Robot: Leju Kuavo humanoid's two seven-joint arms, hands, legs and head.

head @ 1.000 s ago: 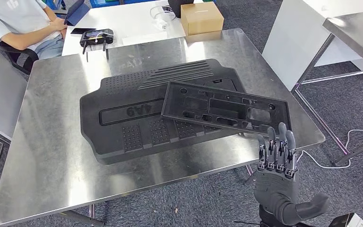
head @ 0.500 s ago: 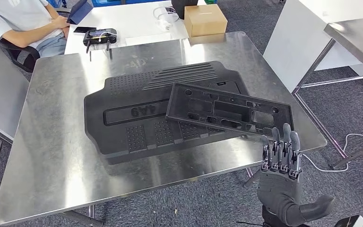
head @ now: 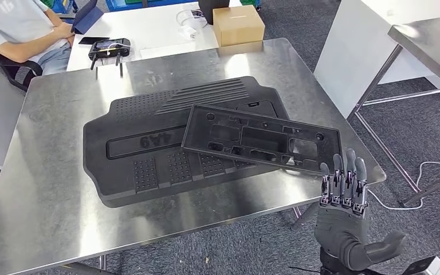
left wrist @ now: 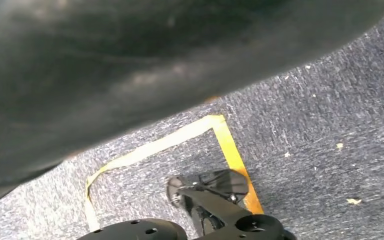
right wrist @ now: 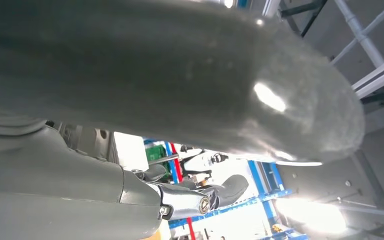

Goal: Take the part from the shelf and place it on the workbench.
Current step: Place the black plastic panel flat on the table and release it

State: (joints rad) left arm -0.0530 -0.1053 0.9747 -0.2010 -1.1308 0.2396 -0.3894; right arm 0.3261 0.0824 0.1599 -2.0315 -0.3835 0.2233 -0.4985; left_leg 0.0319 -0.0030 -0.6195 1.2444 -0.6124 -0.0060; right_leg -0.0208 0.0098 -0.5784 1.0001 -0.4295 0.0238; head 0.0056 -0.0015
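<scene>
The part (head: 260, 138) lies on the mat (head: 149, 154) on the table (head: 46, 200), just beyond the right hand (head: 346, 220), whose fingers are spread and hold nothing.

Grey thumb (right wrist: 190, 80) close up, fingers (right wrist: 180, 202) apart, holding nothing

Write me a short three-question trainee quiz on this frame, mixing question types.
1. True or false: the right hand is holding the black rectangular frame part.
2. What does the frame part rest on? A) bare steel workbench only B) the large black moulded panel, with one end overhanging towards the bench edge C) the cardboard box
3. Fill in: the raised characters on the large panel read, as seen from the head view, ____.

Key
1. False; the hand is empty, fingers extended, just off the bench edge.
2. B
3. 4A9, upside down
</scene>
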